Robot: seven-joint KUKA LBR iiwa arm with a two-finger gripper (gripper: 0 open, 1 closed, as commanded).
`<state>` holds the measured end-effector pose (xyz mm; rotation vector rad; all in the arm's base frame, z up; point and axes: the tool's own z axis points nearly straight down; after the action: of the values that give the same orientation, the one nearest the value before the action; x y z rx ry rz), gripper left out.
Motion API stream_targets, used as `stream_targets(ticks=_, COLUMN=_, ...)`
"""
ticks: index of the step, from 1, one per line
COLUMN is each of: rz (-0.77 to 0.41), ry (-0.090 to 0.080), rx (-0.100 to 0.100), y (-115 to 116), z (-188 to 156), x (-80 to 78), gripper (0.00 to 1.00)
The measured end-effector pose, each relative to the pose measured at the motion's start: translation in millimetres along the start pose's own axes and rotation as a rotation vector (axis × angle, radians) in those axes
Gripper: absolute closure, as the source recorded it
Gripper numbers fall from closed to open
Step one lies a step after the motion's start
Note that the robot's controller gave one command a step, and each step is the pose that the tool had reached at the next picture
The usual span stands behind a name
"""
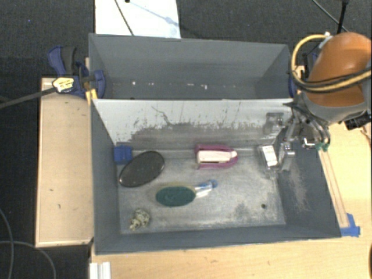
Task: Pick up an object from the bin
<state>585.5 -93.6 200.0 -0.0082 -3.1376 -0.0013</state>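
My gripper hangs over the right side of the bin floor, close to the right wall, open with nothing between its fingers. Nearest to it, a little to its left, lies a maroon and white oblong thing near the back of the floor. Lower and further left rests a dark green oval brush with a short blue and white handle pointing toward the gripper.
A dark grey oval disc lies at the left, with a small blue block behind it against the left wall. A small crumpled beige thing sits in the front left corner. The arm's orange-brown cover and cables rise above the bin's right rim.
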Motion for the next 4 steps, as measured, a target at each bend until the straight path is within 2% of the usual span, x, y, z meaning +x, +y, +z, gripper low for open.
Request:
stream_targets(ticks=1, rz=0.295, ry=-0.001, rx=0.0, y=-52, z=99, x=7.3, gripper=0.0)
stream_targets(ticks=2, rz=0.224, ry=-0.022, rx=0.003, y=-51, z=125, x=-6.0, gripper=0.0)
stream_targets(ticks=3, rz=0.185, ry=-0.021, rx=0.003, y=-52, z=125, x=27.4, gripper=0.0)
stream_targets(ticks=4, rz=0.034, ry=-0.013, rx=0.004, y=-58, z=127, x=16.5, gripper=0.0)
